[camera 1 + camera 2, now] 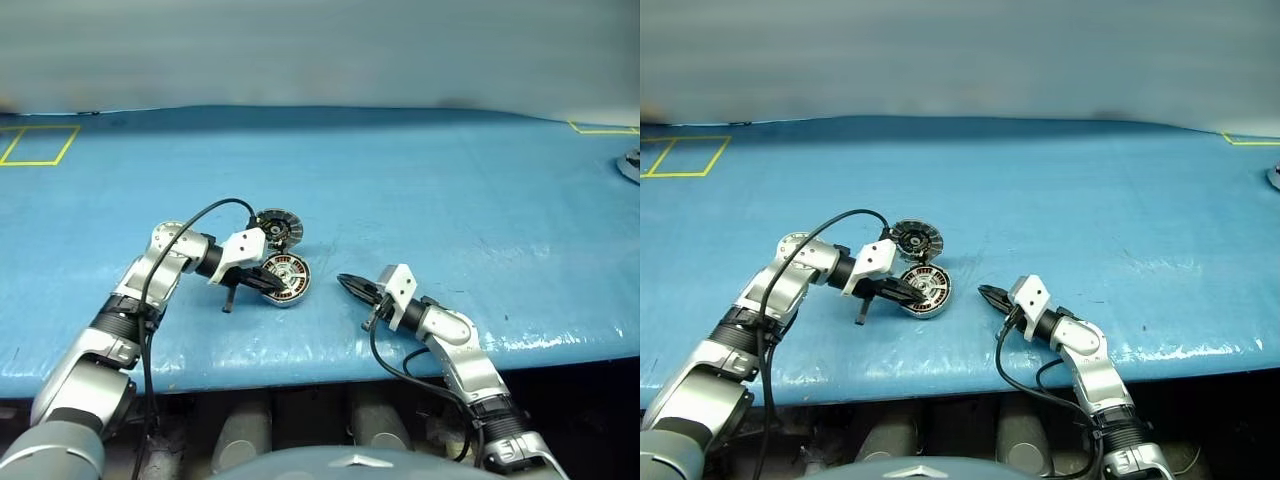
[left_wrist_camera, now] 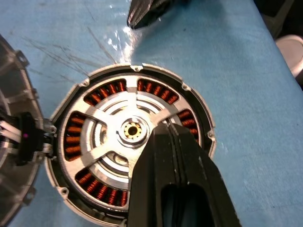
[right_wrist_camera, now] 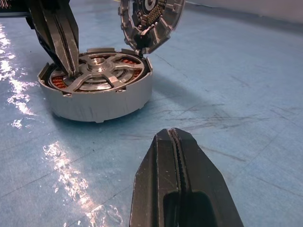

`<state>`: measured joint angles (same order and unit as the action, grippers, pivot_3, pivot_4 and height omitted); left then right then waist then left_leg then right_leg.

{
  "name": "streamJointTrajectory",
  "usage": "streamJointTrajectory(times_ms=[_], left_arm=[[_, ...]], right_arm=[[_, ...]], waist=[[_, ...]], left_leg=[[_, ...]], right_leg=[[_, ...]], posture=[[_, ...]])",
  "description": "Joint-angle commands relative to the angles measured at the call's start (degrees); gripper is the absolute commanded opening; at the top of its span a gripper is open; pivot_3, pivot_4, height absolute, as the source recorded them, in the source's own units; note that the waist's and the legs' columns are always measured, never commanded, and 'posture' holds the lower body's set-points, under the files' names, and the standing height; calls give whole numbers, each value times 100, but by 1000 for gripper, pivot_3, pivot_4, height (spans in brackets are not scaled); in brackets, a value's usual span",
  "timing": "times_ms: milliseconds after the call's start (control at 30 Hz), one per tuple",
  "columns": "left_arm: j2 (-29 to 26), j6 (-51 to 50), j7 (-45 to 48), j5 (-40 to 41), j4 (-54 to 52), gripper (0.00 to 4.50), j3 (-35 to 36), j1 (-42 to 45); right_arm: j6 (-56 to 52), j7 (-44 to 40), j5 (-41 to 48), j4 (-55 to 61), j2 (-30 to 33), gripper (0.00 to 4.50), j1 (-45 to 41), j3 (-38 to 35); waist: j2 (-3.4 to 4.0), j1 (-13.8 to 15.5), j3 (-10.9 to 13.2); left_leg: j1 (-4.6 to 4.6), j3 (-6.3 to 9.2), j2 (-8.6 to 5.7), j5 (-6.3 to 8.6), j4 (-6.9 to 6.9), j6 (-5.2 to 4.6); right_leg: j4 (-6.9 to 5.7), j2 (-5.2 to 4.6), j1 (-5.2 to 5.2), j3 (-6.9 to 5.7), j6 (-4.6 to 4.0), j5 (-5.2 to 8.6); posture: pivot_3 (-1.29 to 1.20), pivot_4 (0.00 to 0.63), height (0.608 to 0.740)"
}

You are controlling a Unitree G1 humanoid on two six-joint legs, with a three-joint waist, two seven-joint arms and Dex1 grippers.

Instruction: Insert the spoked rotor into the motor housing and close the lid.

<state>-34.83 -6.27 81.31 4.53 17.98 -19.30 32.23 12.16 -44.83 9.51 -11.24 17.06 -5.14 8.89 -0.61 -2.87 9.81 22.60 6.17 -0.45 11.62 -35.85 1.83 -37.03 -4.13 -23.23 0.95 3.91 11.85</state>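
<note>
Spoked rotor (image 2: pixel 111 137) sits inside the motor housing (image 3: pixel 99 101) on the blue table (image 1: pixel 450 200); hinged lid (image 3: pixel 151 19) stands open. Left gripper (image 2: pixel 165 137), closed, presses the rotor; right gripper (image 3: pixel 176 142) closed, empty, nearby. No legible writing.

Both head views look forward and down from above the arms onto the blue table (image 1: pixel 420 190), sharing nearly the same scene. The left wrist camera looks steeply down, very close over the motor housing (image 2: pixel 132 142). The right wrist camera sits low, looking almost level across the table at the same housing from farther off.
</note>
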Motion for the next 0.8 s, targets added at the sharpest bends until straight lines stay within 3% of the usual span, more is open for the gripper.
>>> streamJointTrajectory(times_ms=[33,267,367,567,700,800], left_arm=[[-71,-164,42,-171,-67,15,-211,-233],[96,-312,-264,544,-403,15,517,-387],[174,-584,-410,1225,-968,15,1065,-570],[111,-1022,-1051,1831,-1708,15,1833,-1070],[-78,-1034,-1271,1876,-1912,15,2127,-1582],[-396,-795,-1456,1454,-1898,15,2088,-2061]], right_arm=[[189,1,124,194,-38,0,-1,-96],[191,14,311,284,-143,0,-27,-181],[148,86,395,327,-198,0,-96,-250],[164,123,322,229,-207,0,-178,-232],[96,179,276,202,-208,0,-192,-234],[72,232,261,204,-216,0,-197,-253]], waist=[[1,-1,-1],[5,-13,-3],[0,-3,0],[1,-5,0],[2,-23,1],[3,-29,1]], left_leg=[[-2,0,0,0,0,0],[-4,1,1,0,0,0],[7,2,1,0,0,0],[8,1,1,0,1,0],[7,1,2,0,5,0],[7,0,2,0,5,0]], right_leg=[[0,0,2,0,0,0],[0,0,3,0,0,0],[0,0,-5,0,0,0],[1,0,-10,2,0,0],[0,0,-12,2,-2,0],[1,0,-12,2,-3,1]], posture=[[0,150,740],[0,150,740],[0,150,740],[0,150,740],[0,150,740],[0,150,740]])
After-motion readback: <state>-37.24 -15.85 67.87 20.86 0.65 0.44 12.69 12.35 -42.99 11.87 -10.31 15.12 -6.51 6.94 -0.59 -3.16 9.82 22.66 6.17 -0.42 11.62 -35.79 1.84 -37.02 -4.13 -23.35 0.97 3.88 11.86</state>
